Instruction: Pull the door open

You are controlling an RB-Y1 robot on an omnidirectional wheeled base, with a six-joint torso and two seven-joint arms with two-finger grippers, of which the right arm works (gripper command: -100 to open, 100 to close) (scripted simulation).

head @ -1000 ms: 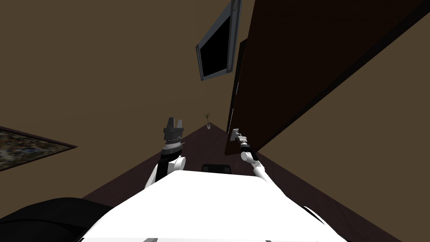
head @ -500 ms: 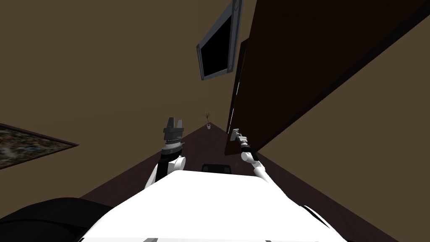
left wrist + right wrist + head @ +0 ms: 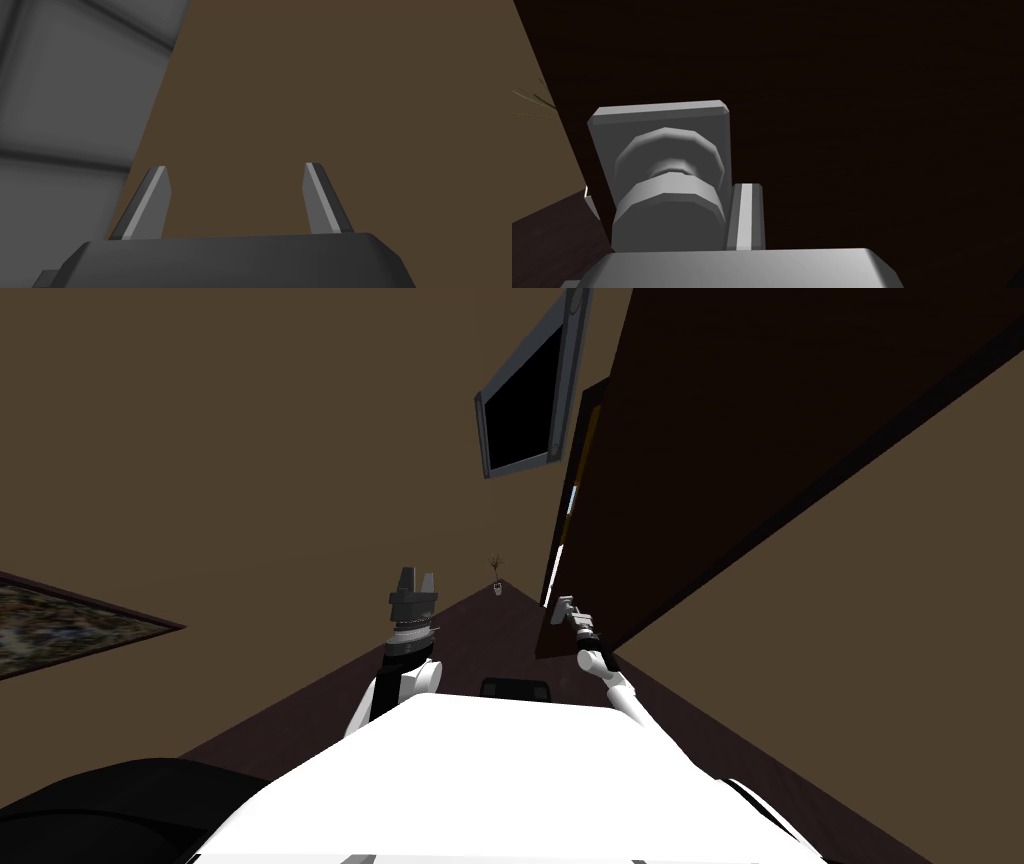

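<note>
the dark brown door (image 3: pixel 720 438) stands at about one o'clock, ajar by a thin bright slit (image 3: pixel 558 556) along its edge. the right gripper (image 3: pixel 566 609) is shut beside its grey knob (image 3: pixel 669 200), with both fingers closed together next to the knob's side, so a backward draw of the arm should slip past the knob rather than swing the door. the left gripper (image 3: pixel 418 579) is raised at about eleven o'clock, fingers spread and holding nothing, probably to keep out of the door's sweep.

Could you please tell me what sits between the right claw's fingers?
Nothing; the right claw is shut beside the grey door knob, as the right wrist view shows.
</note>
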